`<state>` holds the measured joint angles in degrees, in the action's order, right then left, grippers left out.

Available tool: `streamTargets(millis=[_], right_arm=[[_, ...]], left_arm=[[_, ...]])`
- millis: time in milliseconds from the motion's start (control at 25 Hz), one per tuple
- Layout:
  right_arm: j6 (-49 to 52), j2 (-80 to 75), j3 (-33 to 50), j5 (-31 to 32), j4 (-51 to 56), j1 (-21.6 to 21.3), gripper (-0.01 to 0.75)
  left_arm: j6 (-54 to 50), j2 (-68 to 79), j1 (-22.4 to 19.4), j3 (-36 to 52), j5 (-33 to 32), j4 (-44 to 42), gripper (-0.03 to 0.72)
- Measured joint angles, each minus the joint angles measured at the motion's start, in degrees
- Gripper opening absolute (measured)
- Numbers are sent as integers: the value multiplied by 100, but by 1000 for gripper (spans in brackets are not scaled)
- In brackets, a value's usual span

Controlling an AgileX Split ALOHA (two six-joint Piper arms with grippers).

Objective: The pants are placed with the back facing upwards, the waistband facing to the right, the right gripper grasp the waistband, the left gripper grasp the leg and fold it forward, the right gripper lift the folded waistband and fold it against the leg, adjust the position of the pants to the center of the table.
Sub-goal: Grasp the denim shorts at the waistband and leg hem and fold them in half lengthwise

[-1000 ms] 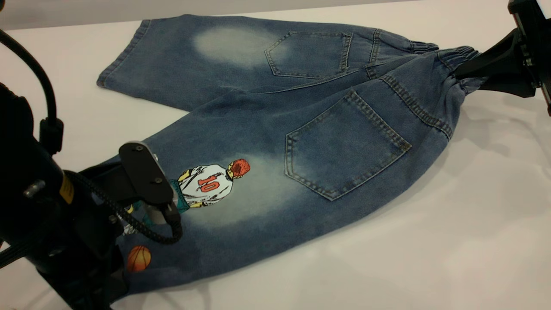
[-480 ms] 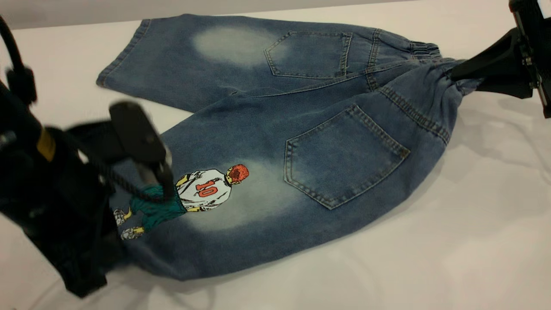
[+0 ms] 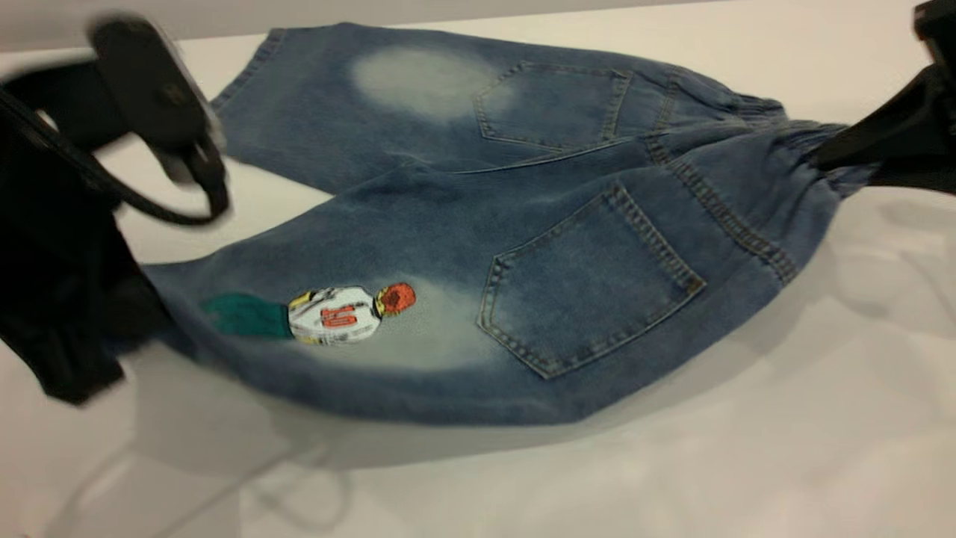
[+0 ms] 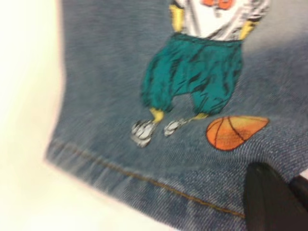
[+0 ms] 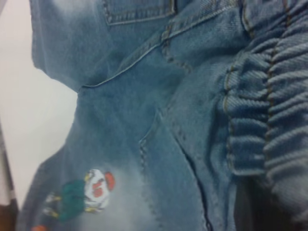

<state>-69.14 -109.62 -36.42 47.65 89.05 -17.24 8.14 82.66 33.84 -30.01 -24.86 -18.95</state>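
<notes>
Left gripper [image 4: 269, 202] clamps leg [image 3: 299, 329] hem, lifted off table [image 3: 672, 463]; right gripper [image 3: 836, 153] pinches waistband [image 3: 803, 142].

Exterior view: set on the robot's own side, between both arms, looking down at a slant across the table [image 3: 747, 463] toward its far edge; near enough that the pants [image 3: 523, 246] span almost the whole width. Left wrist view: very close, aimed straight down onto the hem end of the leg [image 4: 144, 159], with a strip of table along one side. Right wrist view: very close over the waistband [image 5: 269, 110], looking along the pants toward the hems. Shared by all three: the printed basketball player [image 3: 336, 317] [image 4: 202, 77] [image 5: 82, 195] on the leg.
</notes>
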Motion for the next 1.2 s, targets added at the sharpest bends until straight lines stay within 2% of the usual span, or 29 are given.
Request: streamTargets(millis=[360,720,880,1080,1200], right_arm=[[418,923,374,-110,-516,0,39],[431,906,341,-125,-318,0,39],[421,904,341,-125,47,0,39],[539,904,341,-112,521,0,39],[897,904,341,-19,760,0,39]], left_arm=[[-1843,-1038,0,-312,-359,-2153,20],[-3517,-548,-52,-1121,-510,-4471,20],[-4057,-77,-516,-1529,-332,-5229,20],[-4094,531,-1166,-2085,54,-5347,20],[-4066,864,-1377,-2419,196,-5354,20]])
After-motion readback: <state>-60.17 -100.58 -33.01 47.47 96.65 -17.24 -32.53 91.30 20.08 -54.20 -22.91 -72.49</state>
